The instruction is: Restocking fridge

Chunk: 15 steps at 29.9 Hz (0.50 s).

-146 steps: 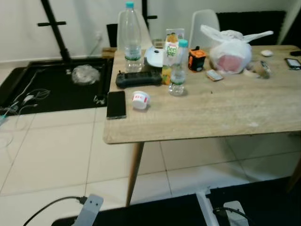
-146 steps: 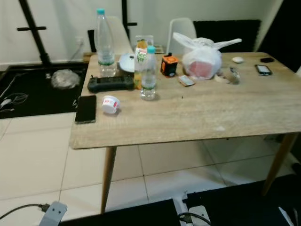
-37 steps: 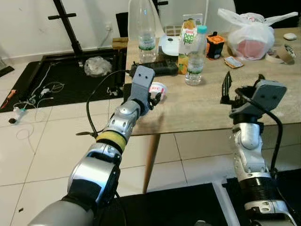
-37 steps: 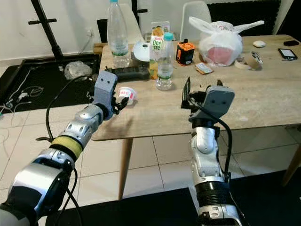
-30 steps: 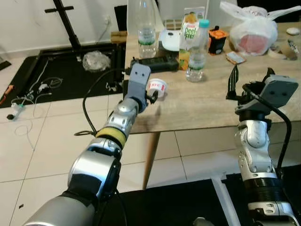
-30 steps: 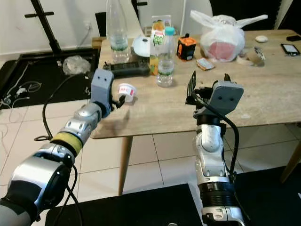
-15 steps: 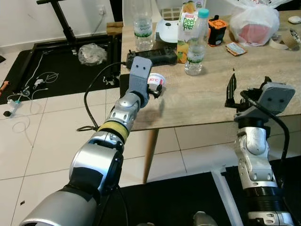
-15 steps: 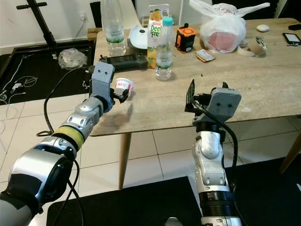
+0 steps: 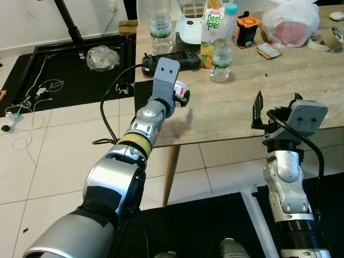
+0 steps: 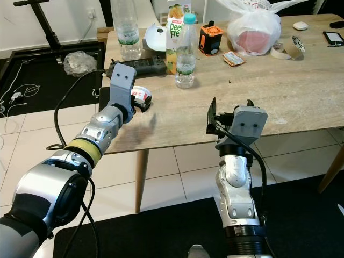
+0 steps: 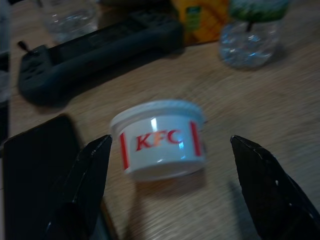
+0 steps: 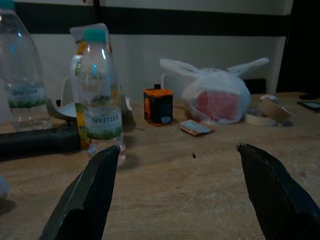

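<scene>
Both arms are silver metal in rounded segments. The left arm [image 9: 137, 141] wears a yellow band and trails a black cable. Each wrist carries a grey box. Claw fingers [image 12: 90, 197] look black, though dim.

Home room: pale tiled floor [image 9: 48, 161], wooden dining table [image 10: 301, 91] cluttered with water bottles [image 10: 185, 51], juice carton [image 10: 173, 32], grocery bag [image 10: 252, 32].

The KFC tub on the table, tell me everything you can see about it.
The KFC tub is a small white round container, plastic by the look of it, with red lettering and red stripes on its side. It stands upright on the wooden table, near the table's left edge, beside a black phone. The left gripper is open, its fingers either side of the tub without touching it.
</scene>
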### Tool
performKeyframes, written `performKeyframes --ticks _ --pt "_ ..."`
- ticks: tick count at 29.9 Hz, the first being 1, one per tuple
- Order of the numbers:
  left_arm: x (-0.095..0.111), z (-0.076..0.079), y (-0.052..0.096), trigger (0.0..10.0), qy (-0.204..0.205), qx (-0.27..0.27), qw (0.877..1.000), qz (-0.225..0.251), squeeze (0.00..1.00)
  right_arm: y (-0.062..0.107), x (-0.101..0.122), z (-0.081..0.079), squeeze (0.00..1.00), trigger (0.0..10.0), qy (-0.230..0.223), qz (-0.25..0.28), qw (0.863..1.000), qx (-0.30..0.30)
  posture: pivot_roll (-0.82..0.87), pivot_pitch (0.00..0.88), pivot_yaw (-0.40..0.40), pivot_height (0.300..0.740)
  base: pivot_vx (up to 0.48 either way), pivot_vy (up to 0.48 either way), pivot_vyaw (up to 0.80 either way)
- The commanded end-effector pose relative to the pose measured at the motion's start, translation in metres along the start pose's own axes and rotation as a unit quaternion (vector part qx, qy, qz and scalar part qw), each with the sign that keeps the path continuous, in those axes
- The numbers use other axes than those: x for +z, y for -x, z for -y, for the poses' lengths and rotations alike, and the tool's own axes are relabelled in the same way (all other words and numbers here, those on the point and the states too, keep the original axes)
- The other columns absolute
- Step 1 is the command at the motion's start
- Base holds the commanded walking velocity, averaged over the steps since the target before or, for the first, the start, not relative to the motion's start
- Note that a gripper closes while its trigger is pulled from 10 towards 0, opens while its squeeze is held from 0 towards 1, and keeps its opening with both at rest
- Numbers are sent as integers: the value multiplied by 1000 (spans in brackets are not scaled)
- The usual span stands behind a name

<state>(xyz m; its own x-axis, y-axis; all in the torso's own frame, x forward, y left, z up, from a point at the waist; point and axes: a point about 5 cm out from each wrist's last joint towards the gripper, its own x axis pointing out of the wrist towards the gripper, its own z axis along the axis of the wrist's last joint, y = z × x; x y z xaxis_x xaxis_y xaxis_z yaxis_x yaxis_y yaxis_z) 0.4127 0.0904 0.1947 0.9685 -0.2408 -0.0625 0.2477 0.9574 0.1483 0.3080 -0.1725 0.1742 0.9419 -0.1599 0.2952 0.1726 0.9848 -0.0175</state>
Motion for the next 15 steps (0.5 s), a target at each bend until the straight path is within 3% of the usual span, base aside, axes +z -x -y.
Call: performKeyframes --ticks 1,8,15 --pt "-4 5 0 10000 -9 8 1000 -7 0 5 -2 0 0 10000 2 -11 1000 1 -40 203 60 706 0 0 0" --pt "-2 3 0 10000 -1 18 1000 -4 0 12 0 3 0 10000 3 -13 1000 -2 -53 226 62 706 0 0 0" --pt "4 4 -2 10000 33 8 999 3 0 17 2 2 0 10000 4 -17 1000 -1 -69 250 60 706 0 0 0"
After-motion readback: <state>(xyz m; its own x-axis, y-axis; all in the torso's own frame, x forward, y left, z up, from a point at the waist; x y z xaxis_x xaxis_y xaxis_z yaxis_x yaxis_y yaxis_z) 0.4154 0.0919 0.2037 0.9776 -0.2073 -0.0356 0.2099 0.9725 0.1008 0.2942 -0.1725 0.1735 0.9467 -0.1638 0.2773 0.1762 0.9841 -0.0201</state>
